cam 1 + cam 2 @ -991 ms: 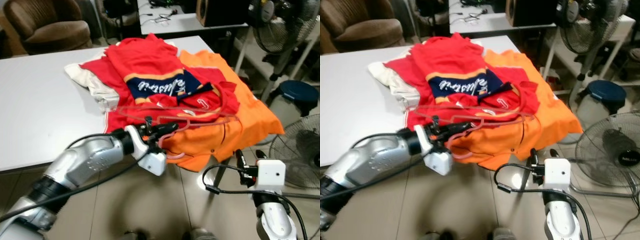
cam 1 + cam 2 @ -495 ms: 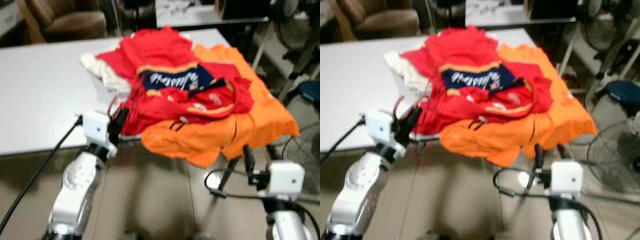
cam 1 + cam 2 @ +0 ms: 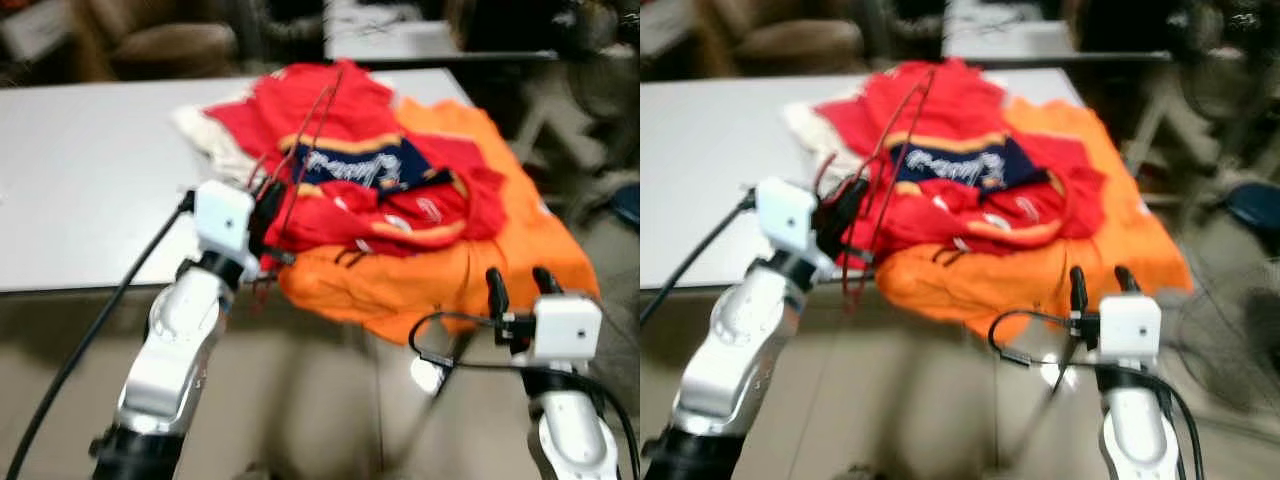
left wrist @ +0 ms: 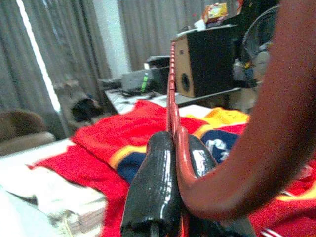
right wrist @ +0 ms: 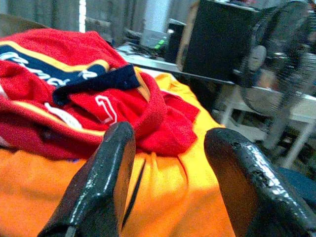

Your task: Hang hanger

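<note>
The left gripper (image 3: 268,205) is the one doing the work: its black fingers (image 4: 153,182) are clamped tight on the thin red hanger (image 3: 902,125), pinching the wire low down so the rest of it stands up and away from the wrist, its long axis running from the gripper out over the heap of clothes (image 3: 400,200) toward the far side of the white table (image 3: 80,190). In the left wrist view the wire rises straight out from between the fingers, with a thick curved part of the same hanger looming close to the lens. The right gripper (image 3: 518,287) sits lower and well apart, off the near edge of the table by the orange garment (image 3: 470,280), its fingers spread wide with nothing between them. No rail shows here, so the hanger's length would have to be turned toward wherever one stands.
</note>
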Controlling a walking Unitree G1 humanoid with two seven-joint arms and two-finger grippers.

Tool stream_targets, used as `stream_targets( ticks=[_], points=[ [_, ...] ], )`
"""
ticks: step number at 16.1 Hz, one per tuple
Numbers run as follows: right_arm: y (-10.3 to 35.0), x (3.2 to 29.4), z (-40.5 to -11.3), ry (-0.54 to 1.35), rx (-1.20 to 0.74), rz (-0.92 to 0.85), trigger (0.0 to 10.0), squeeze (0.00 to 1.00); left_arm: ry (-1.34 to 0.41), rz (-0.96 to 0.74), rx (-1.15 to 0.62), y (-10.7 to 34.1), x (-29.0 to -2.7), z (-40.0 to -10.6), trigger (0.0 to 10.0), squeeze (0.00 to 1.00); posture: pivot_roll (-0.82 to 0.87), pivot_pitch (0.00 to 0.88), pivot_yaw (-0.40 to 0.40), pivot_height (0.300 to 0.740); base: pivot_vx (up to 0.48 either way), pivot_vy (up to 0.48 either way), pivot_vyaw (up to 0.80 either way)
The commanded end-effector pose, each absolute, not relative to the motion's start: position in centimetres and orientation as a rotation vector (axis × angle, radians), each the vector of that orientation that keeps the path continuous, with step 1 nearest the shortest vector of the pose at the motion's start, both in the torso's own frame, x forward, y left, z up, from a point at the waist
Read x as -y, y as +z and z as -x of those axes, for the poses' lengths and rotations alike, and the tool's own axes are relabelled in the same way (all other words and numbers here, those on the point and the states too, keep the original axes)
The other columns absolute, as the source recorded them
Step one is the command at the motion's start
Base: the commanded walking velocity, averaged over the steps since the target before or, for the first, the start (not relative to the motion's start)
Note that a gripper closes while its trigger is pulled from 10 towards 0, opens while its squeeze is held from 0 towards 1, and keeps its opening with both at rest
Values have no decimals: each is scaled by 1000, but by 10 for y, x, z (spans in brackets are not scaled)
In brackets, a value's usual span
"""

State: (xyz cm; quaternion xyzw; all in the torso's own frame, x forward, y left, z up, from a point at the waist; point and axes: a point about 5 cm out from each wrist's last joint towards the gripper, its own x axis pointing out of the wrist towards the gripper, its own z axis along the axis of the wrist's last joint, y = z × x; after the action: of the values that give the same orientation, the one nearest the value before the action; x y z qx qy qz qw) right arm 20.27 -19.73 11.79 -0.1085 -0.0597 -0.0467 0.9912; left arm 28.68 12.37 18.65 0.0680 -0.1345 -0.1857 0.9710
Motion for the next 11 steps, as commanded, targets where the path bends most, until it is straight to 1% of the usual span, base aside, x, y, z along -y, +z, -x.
stream_targets(
  ticks=[1, 2, 4, 5, 6, 7, 8, 9, 10, 11],
  points=[
    [118, 194, -206, -83, 123, 217, 10000, 0, -339, -214, 323, 204, -129, -300, 10000, 0, -207, 41, 44, 740, 0, 0, 0],
    [117, 193, -206, -83, 121, 216, 10000, 0, -322, -225, 343, 212, -131, -305, 10000, 0, -210, 39, 47, 740, 0, 0, 0],
    [113, 193, -204, -83, 112, 214, 10000, 0, -392, -285, 446, 247, -127, -310, 10000, 0, -212, 36, 55, 740, 0, 0, 0],
    [111, 192, -203, -82, 106, 213, 10000, 0, -440, -349, 504, 261, -122, -310, 10000, 0, -213, 35, 59, 740, 0, 0, 0],
    [110, 192, -203, -81, 103, 212, 10000, 0, -492, -472, 570, 269, -115, -307, 10000, 0, -216, 35, 63, 740, 0, 0, 0],
    [110, 192, -203, -84, 102, 210, 10000, 0, -569, -592, 616, 269, -105, -301, 10000, 0, -219, 36, 66, 740, 0, 0, 0],
    [109, 193, -202, -90, 99, 208, 10000, 0, -666, -665, 635, 266, -97, -293, 10000, 0, -225, 38, 71, 740, 0, 0, 0],
    [105, 198, -198, -124, 73, 181, 10000, 0, -864, -721, 561, 248, -91, -279, 10000, 0, -230, 39, 77, 740, 0, 0, 0],
    [104, 200, -197, -134, 66, 174, 10000, 0, -900, -736, 541, 243, -91, -276, 10000, 0, -230, 39, 77, 740, 0, 0, 0],
    [101, 203, -192, -152, 54, 165, 10000, 0, -954, -797, 476, 227, -94, -275, 10000, 0, -234, 42, 81, 740, 0, 0, 0]
  ],
)
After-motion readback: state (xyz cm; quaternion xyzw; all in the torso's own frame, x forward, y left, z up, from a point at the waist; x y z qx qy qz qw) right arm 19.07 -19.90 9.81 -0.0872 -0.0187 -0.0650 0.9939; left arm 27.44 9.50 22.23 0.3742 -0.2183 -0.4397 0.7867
